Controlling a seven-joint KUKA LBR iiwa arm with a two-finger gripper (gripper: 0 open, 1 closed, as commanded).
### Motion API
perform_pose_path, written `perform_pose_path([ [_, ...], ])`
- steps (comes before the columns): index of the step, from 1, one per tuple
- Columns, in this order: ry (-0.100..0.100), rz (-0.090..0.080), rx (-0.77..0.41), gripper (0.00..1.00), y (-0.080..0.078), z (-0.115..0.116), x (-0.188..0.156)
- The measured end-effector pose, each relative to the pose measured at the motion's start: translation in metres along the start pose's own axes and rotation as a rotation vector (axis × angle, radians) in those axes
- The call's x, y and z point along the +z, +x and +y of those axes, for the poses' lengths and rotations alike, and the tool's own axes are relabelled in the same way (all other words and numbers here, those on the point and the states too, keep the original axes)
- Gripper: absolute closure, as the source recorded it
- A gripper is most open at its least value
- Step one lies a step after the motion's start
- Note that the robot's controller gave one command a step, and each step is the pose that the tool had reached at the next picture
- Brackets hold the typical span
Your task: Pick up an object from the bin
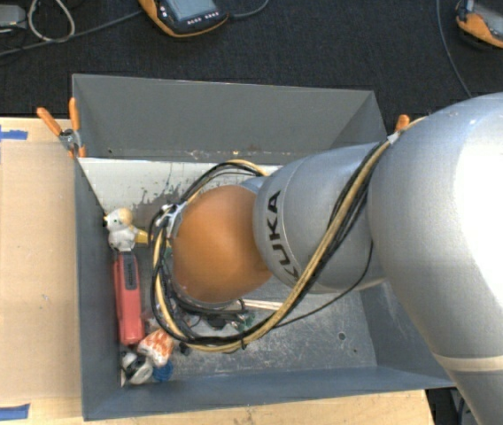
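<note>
Gripper (205,315) sat low in bin (225,113), beside red bar (127,299); we could not tell its state. We judged the bar stiff, light, best taken across its width.

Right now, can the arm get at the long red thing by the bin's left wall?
Probably yes. The long red thing lies bare beside the orange wrist cover, with nothing on top. The bin's left wall, close beside it, may crowd the grasp.

The silver arm (349,228) reaches leftward, its orange wrist cover (216,242) apparently pointing straight down.
</note>
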State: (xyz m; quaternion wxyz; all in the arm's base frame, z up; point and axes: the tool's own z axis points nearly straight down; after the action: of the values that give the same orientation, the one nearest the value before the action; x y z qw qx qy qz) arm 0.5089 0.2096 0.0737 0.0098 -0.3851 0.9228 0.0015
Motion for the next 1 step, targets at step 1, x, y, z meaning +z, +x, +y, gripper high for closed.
perform_pose_path([
  [1, -0.008, 0.018, 0.003, 1.0, 0.0049, 0.0024, -0.0229],
])
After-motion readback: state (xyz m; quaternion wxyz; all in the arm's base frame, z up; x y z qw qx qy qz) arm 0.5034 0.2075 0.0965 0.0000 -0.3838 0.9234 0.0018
